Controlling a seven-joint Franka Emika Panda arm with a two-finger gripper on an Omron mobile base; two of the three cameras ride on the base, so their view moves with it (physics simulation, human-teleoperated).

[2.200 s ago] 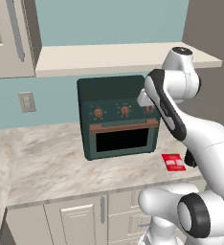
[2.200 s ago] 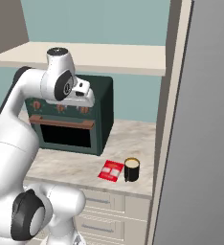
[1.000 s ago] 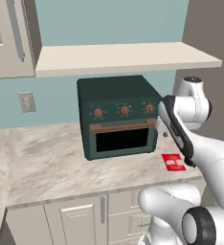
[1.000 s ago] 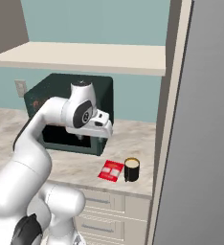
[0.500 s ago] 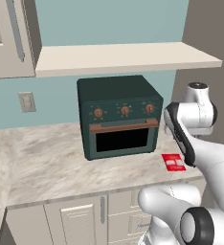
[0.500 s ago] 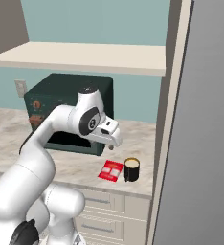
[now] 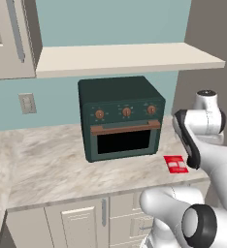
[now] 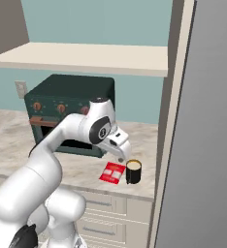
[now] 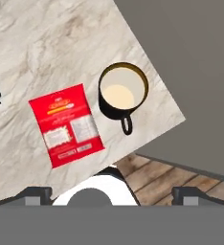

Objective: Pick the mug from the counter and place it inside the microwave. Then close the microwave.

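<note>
The mug (image 8: 133, 171), black with a cream inside, stands upright on the counter (image 8: 81, 169) near its right end, next to a tall grey panel. In the hand view the mug (image 9: 122, 93) lies just above centre, its handle pointing toward the counter's front edge. My gripper (image 8: 121, 157) hangs above the counter just left of the mug, pointing down, not touching it. My gripper (image 9: 112, 195) is open, its fingertips (image 9: 35, 194) standing wide apart with nothing between them. The microwave is out of view.
A red packet (image 9: 66, 124) lies flat on the counter beside the mug, also seen as the red packet (image 7: 176, 163) from the left. A dark green toaster oven (image 7: 121, 123) stands at the back. A shelf (image 7: 125, 57) hangs above. The tall grey panel (image 8: 202, 121) bounds the right.
The arm has swung from in front of the toaster oven to the right and down, bringing the open gripper over the mug and red packet. The mug has not moved.
</note>
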